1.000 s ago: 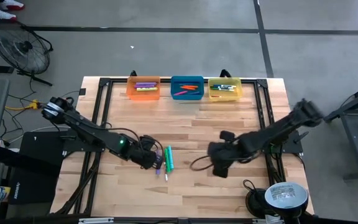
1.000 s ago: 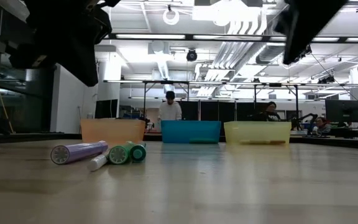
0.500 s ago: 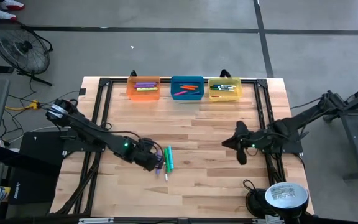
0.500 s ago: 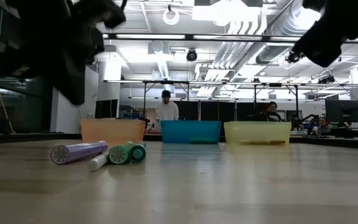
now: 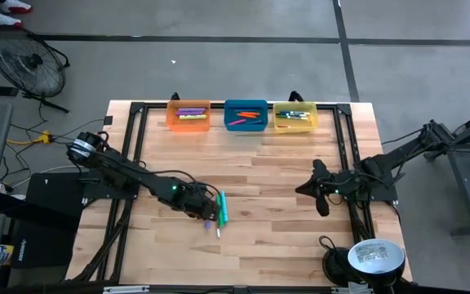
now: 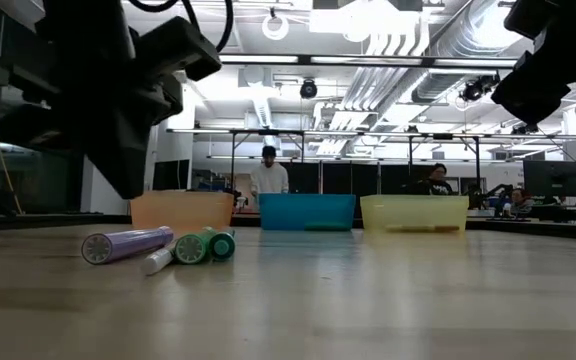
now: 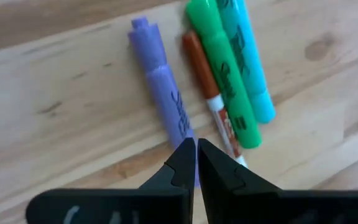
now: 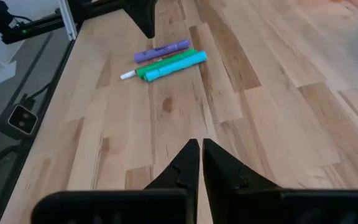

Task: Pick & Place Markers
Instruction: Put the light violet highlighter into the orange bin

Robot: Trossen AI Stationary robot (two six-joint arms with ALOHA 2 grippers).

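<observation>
Several loose markers lie side by side flat on the wooden table: a purple one (image 7: 163, 93), an orange-and-white one (image 7: 209, 93), a green one (image 7: 222, 68) and a teal one (image 7: 248, 59). In the low view the purple marker (image 6: 126, 244) lies at the left. My left gripper (image 7: 196, 155) hangs shut just above the purple marker's end, clear of the table (image 6: 128, 185). My right gripper (image 8: 201, 149) is shut and hovers over the table's right part (image 5: 303, 189), far from the markers (image 8: 166, 59). More markers lie inside three bins.
An orange bin (image 5: 188, 116), a blue bin (image 5: 246, 115) and a yellow bin (image 5: 294, 117) stand in a row along the table's far edge. A black frame (image 5: 137, 139) borders the table. Bare wood lies between the loose markers and the bins. People show in the room behind.
My right arm has drawn back from the middle of the table toward its right edge, its gripper closing. My left gripper has sunk a little lower over the loose markers. The markers have kept still.
</observation>
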